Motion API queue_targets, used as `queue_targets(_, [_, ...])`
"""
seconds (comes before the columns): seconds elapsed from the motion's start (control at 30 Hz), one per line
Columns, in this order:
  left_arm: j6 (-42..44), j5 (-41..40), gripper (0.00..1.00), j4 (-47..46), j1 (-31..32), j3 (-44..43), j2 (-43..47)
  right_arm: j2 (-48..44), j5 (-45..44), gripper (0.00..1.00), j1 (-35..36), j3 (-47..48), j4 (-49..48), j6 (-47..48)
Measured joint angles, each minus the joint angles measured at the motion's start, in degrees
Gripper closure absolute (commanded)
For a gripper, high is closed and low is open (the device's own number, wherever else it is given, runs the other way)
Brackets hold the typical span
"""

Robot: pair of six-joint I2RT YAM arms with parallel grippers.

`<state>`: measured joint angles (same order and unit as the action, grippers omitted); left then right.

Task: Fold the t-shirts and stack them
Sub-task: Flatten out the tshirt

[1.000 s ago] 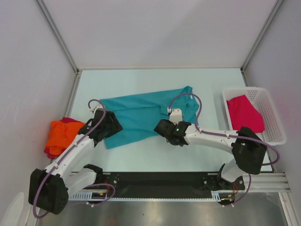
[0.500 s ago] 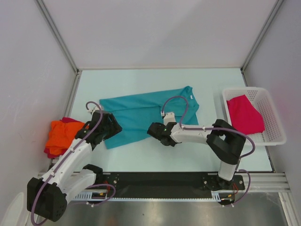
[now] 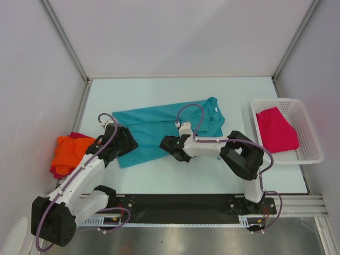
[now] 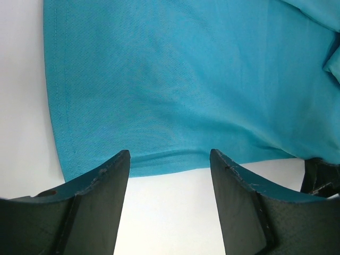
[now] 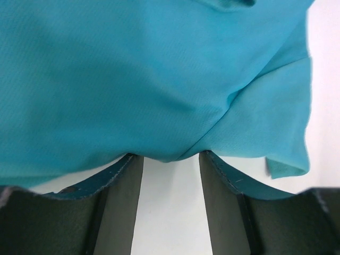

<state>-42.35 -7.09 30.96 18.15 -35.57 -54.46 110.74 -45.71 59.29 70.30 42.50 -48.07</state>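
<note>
Top view: the teal t-shirt [image 3: 154,130] lies unfolded at table centre. The orange t-shirt [image 3: 69,149] is piled on the dark red t-shirt [image 3: 56,171] at the left, and the pink t-shirt [image 3: 276,130] sits in the basket [image 3: 313,143] at the right, so 2 look done.

Left wrist: the left gripper [image 4: 170,159] is spread apart at the near hem.

Right wrist: the right gripper [image 5: 171,158] is spread too, with cloth draped over its tips.

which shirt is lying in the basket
The magenta-pink t-shirt, inside the white basket on the right. The teal t-shirt lies spread mid-table, and the orange t-shirt is piled at the left.

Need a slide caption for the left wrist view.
Left gripper, jaws open, poised at the hem of the flat-lying teal t-shirt.
</note>
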Motion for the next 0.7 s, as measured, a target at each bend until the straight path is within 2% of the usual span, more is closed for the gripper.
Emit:
queue_targets(0.13, [0.4, 0.0, 0.33, -0.4, 0.0, -0.3, -1.0, 2.8, -4.1, 0.50, -0.4, 2.4, 2.8, -0.9])
queue_targets(0.2, [0.4, 0.0, 0.33, -0.4, 0.0, -0.3, -1.5, 4.0, -6.0, 0.58, -0.6, 3.2, 4.3, -1.5])
queue_targets(0.27, [0.4, 0.0, 0.33, -0.5, 0.0, -0.3, -1.8, 4.8, -7.1, 0.76, -0.9, 3.3, 5.3, -1.9])
queue_targets(0.3, [0.5, 0.0, 0.33, -0.5, 0.0, -0.3, -1.9, 5.2, -7.3, 0.96, -1.1, 3.3, 5.7, -2.4])
queue_targets(0.33, [0.5, 0.0, 0.33, -0.5, 0.0, -0.3, -2.1, 5.7, -7.6, 1.00, -1.3, 3.3, 6.3, -2.7])
queue_targets(0.57, [0.9, 0.0, 0.33, -1.3, 0.0, -0.3, -2.7, 6.3, -7.9, 1.00, -1.6, 2.8, 7.9, -3.1])
queue_targets(0.7, [0.9, 0.0, 0.33, -1.8, 0.0, -0.3, -2.9, 5.0, -7.4, 1.00, 0.7, 2.6, 9.8, -3.5])
